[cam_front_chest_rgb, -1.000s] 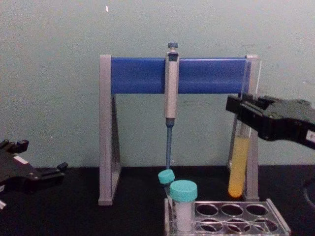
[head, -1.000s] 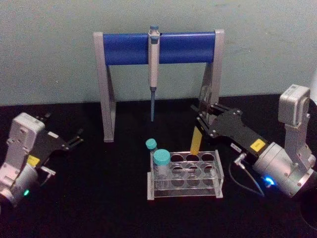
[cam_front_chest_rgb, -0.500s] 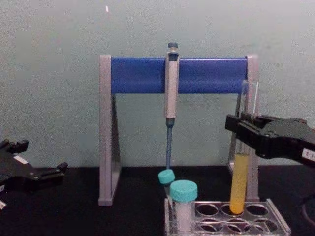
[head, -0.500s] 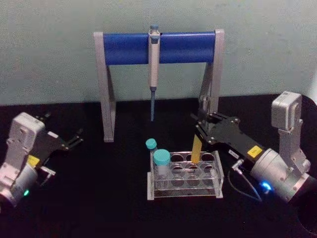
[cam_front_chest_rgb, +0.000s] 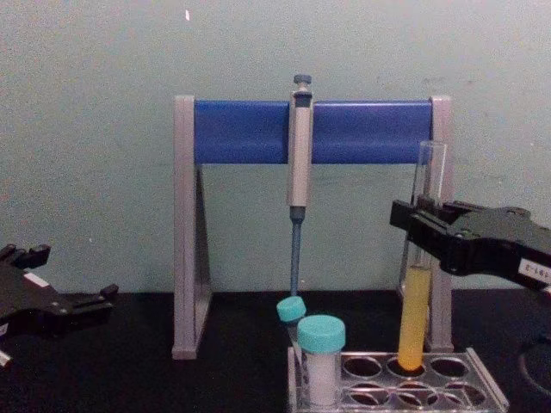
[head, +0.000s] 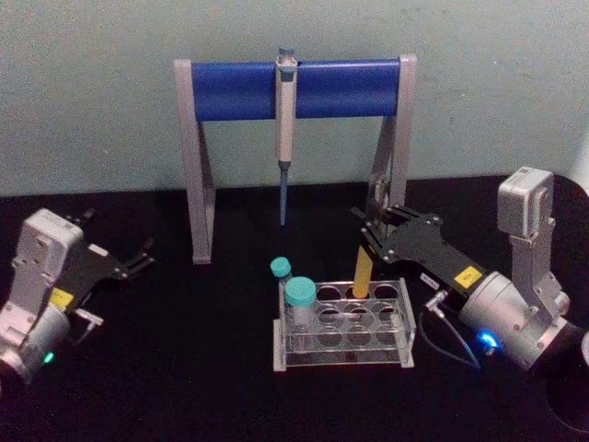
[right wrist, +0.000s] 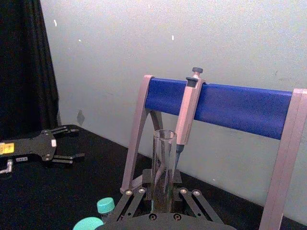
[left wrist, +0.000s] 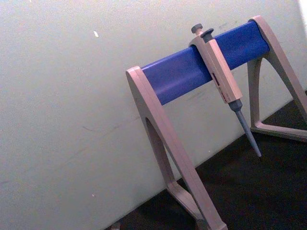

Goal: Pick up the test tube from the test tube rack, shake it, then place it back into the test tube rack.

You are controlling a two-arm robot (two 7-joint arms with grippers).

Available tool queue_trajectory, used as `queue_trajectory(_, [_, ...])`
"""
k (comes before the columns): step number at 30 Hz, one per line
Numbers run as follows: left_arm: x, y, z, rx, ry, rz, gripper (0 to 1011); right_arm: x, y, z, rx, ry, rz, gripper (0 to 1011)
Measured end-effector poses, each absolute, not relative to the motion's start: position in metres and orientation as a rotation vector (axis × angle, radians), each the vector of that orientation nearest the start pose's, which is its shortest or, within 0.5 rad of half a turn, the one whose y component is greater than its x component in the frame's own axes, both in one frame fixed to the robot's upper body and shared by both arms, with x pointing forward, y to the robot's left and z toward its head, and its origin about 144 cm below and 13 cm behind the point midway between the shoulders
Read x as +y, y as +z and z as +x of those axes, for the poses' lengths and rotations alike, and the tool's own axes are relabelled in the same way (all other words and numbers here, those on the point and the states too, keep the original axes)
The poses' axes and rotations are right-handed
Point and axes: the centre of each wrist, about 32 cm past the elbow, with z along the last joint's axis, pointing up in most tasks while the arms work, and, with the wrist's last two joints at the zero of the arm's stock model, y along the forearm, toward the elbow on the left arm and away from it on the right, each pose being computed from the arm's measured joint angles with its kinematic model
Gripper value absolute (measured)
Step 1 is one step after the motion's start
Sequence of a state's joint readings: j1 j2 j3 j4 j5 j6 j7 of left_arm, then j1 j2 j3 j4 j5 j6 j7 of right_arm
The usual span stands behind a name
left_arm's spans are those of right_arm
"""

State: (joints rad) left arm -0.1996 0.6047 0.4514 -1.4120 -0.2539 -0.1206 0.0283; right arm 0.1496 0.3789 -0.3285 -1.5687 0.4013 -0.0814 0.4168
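Since the tube [cam_front_chest_rgb: 419, 284] hung clear above the rack [cam_front_chest_rgb: 484, 380] a second ago and now has its round bottom down in the middle back-row hole, the put-back is well underway (shaking looks done, I'd guess). Right gripper [cam_front_chest_rgb: 424, 231] is still clamped around the tube's middle, so nothing's released yet, and it probably wants to sink a bit more before letting go. Left gripper [head: 140, 256] sits parked off to the left, fingers apart.
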Motion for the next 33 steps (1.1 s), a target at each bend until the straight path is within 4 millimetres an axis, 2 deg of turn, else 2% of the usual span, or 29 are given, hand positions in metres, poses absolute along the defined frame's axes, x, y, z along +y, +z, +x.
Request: queue_trajectory(33, [0.310,1.140,0.489,-0.285,1.248,0.304,1010,-0.237,1.149,0.486,-0.032,-0.865,0.017,232])
